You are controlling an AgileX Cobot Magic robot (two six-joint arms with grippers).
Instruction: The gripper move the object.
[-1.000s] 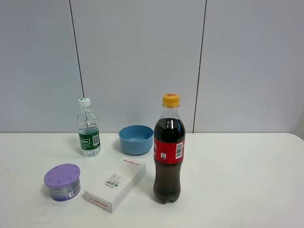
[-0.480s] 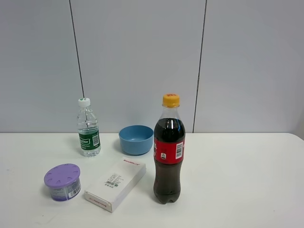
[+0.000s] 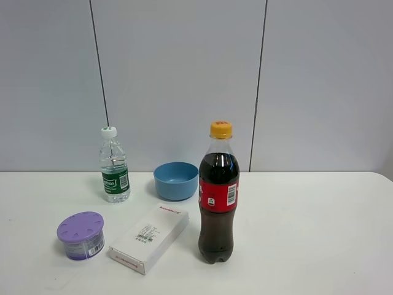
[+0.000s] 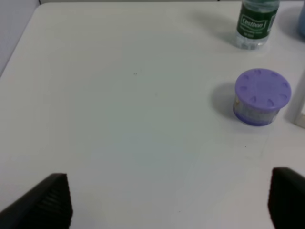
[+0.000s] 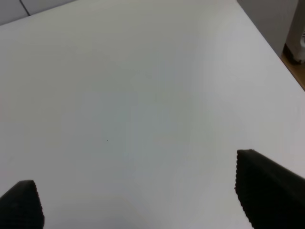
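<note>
The object is a small round tub (image 3: 81, 235) with a lilac dimpled lid, clear sides and a white barcode label. It stands on the white table (image 3: 307, 233) at the front left. It also shows in the left wrist view (image 4: 261, 97). My left gripper (image 4: 167, 205) is open, its black fingertips (image 4: 50, 202) wide apart, well short of the tub and empty. My right gripper (image 5: 143, 202) is open over bare table, empty. Neither arm shows in the exterior high view.
A white flat box (image 3: 149, 237) lies just right of the tub. A cola bottle (image 3: 218, 194) stands right of the box. A blue bowl (image 3: 176, 180) and a small water bottle (image 3: 115, 166) stand behind. The table's edge (image 5: 267, 43) runs near the right gripper.
</note>
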